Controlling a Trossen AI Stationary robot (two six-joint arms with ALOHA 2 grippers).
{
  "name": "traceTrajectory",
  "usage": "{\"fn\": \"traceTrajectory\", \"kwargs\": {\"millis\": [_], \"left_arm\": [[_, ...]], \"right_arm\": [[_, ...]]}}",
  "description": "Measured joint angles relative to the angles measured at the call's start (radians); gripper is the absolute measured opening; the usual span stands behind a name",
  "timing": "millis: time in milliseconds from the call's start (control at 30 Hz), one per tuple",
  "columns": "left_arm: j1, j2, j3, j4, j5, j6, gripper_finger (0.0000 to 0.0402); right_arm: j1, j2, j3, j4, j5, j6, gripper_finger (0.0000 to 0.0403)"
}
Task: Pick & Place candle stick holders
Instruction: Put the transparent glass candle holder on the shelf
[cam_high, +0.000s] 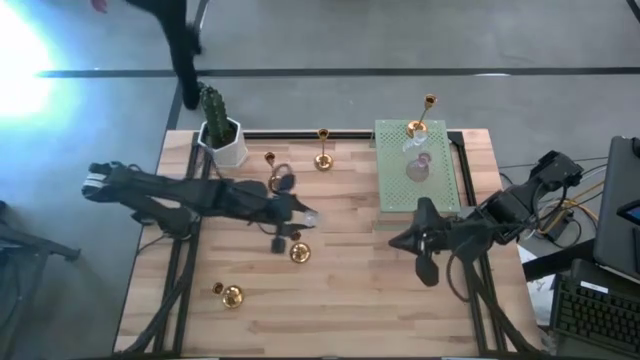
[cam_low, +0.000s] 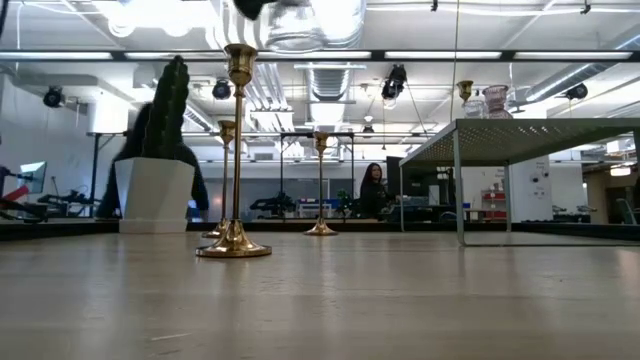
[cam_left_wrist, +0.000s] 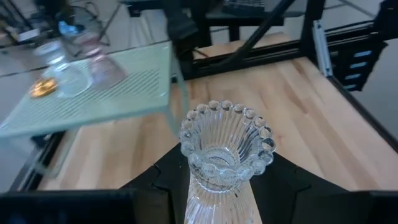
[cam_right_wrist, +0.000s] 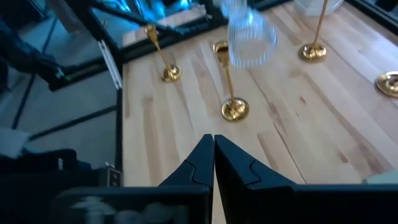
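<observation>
West of the green mat (cam_high: 395, 190), over bare wood, my left gripper (cam_left_wrist: 221, 205) has its fingers clamped on a clear glass holder (cam_left_wrist: 225, 149), carried clear of the table. From here I judge the step to be the carry to the mat, and I would do it slowly: keep the holder upright, lift it above the mat's raised edge before crossing, and aim for a bare patch away from the glass pieces and the gold holder (cam_high: 416, 128) already standing there. I would loosen the fingers only once the base sits flat, since ribbed glass could slip or tip.

The holder is colourless, with vertical ribs and a flared rim ringed with small beads.

My right gripper (cam_right_wrist: 214, 155) is moving just south of the mat, its fingers pressed together on nothing. Other gold holders remain on the wood west of the mat.
</observation>
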Motion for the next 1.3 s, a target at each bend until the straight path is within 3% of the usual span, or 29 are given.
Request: {"fn": "traceTrajectory", "kwargs": {"millis": [333, 567, 833, 1000, 1300], "left_arm": [[0.001, 0.268, 0.214, 0.036, 0.036, 0.003, 0.0142], [0.002, 0.363, 0.272, 0.152, -0.115, -0.023, 0.0142], [0.001, 0.429, 0.278, 0.272, -0.155, -0.079, 0.0142], [0.001, 0.443, 0.278, 0.314, -0.168, -0.109, 0.0142], [-0.001, 0.429, 0.278, 0.352, -0.181, -0.126, 0.0142]], "right_arm": [[-0.067, 0.021, 0.108, -0.187, -0.052, 0.223, 0.0008], [-0.129, 0.145, 0.255, -0.445, -0.112, 0.429, 0.0008], [-0.190, 0.303, 0.515, -0.547, -0.137, 0.396, 0.0008], [-0.237, 0.386, 0.675, -0.704, -0.132, 0.396, 0.0008], [-0.351, 0.500, 0.805, -0.757, -0.242, 0.343, 0.0026]]}}
